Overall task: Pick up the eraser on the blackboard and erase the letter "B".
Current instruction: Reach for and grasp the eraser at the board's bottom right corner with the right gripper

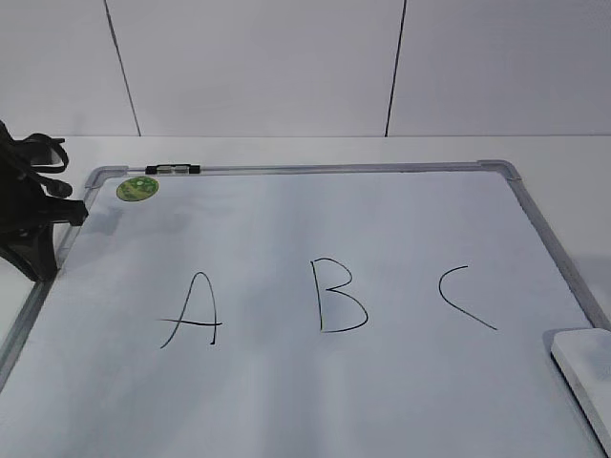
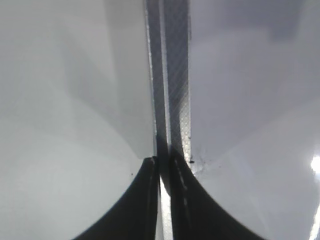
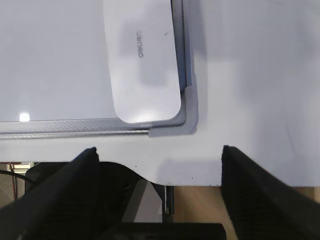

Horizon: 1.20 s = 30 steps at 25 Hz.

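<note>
One eraser [image 3: 145, 60] lay ungrasped at the board [image 1: 286, 401] corner nearest the right tool [image 3: 160, 160], released and short of it; left tool [image 2: 162, 170] clenched; "B" [image 1: 341, 296] intact; next: descend, straddle, grip.

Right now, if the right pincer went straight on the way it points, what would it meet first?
Probably the blackboard's corner cap, then the eraser lying just inside it. The right pincer is open, its fingers apart above the table edge; depth is unclear, so it may pass above the frame.
</note>
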Each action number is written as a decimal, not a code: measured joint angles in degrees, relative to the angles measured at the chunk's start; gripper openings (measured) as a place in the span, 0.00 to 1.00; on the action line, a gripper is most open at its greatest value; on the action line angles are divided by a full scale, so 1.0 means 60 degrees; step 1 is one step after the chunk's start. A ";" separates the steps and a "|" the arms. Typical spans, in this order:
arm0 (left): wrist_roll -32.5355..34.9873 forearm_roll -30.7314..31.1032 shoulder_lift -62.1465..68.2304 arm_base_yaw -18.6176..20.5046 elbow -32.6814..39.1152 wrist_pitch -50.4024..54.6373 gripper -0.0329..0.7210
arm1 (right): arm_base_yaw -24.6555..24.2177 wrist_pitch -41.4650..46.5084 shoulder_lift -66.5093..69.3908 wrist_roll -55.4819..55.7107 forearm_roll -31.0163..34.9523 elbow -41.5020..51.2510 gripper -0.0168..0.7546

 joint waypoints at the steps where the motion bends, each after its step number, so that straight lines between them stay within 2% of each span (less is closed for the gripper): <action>1: 0.0000 0.0000 0.0000 0.0000 0.0000 0.0000 0.07 | 0.0000 -0.0074 0.0237 0.0000 0.0084 -0.0194 0.83; 4: 0.0019 -0.0017 0.0000 0.0000 0.0000 0.0000 0.07 | 0.0000 -0.0317 0.1070 -0.0063 0.0212 -0.0699 0.87; 8: 0.0019 -0.0017 0.0000 0.0000 -0.0006 0.0015 0.07 | 0.0081 -0.0678 0.2032 -0.0563 0.0249 -0.1112 0.88; 13: 0.0019 -0.0017 0.0000 0.0000 -0.0021 0.0022 0.07 | 0.0713 -0.0868 0.3337 -0.0828 -0.0045 -0.1300 0.89; 18: 0.0019 -0.0017 0.0000 0.0000 -0.0021 0.0043 0.07 | 0.0753 -0.0890 0.4352 -0.0415 -0.0594 -0.1312 0.89; 30: 0.0031 -0.0017 0.0000 0.0000 -0.0021 0.0058 0.07 | 0.0753 -0.2191 0.5956 -0.0352 -0.0654 -0.1320 0.89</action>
